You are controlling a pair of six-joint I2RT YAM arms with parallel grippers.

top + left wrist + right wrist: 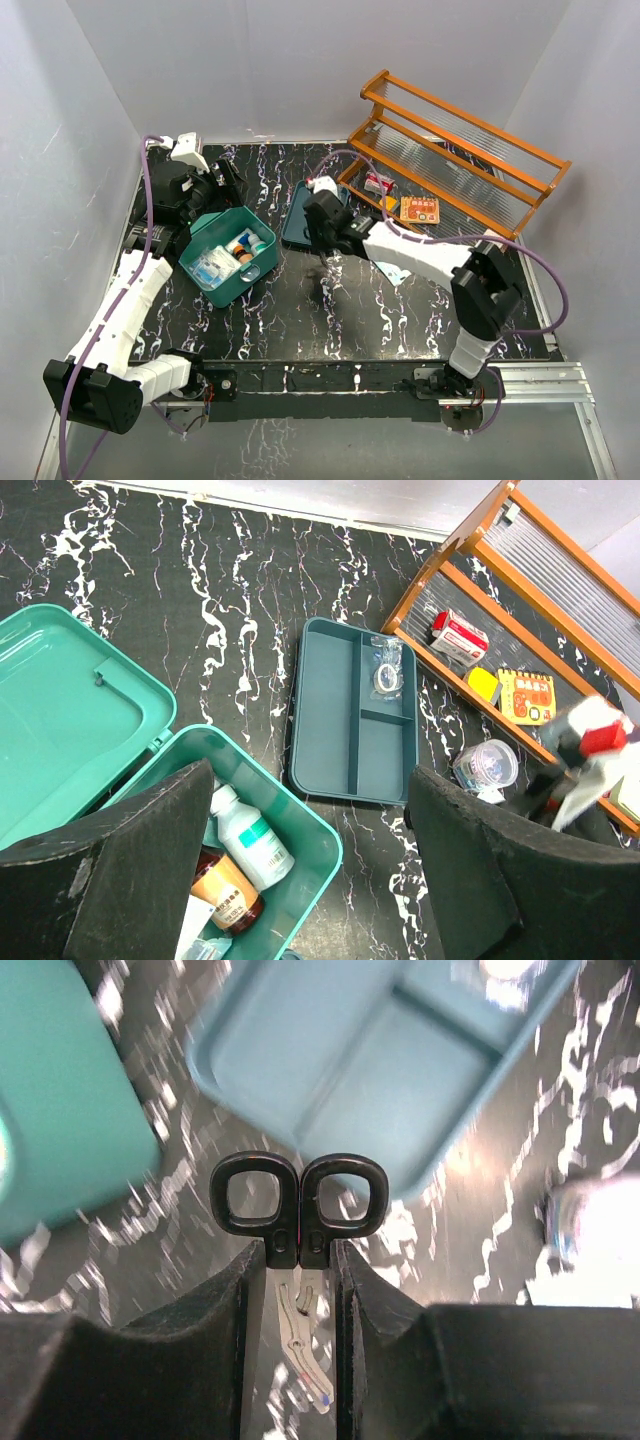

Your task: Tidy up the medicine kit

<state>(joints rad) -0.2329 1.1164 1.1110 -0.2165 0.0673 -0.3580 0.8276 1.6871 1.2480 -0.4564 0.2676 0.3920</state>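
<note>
The left gripper (312, 780) hangs spread and empty over the open medicine kit (240, 285), at the table's nine o'clock. At the kit's three o'clock, by the insert tray (330, 720), the right gripper (300, 1255) pinches scissors (298, 1195). Stowing them looks like the step in hand, so the next move is probably to lower them into a compartment.

Insert tray (325, 720) lies right of medicine kit (70, 700).

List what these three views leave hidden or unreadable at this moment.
- Right wrist view: the right gripper hides part of the scissors below their handles.
- Right wrist view: motion blur smears the insert tray and a pale object at the right edge.
- Left wrist view: the left gripper covers part of what lies in the medicine kit; labels on the bottles are too small to read.
</note>
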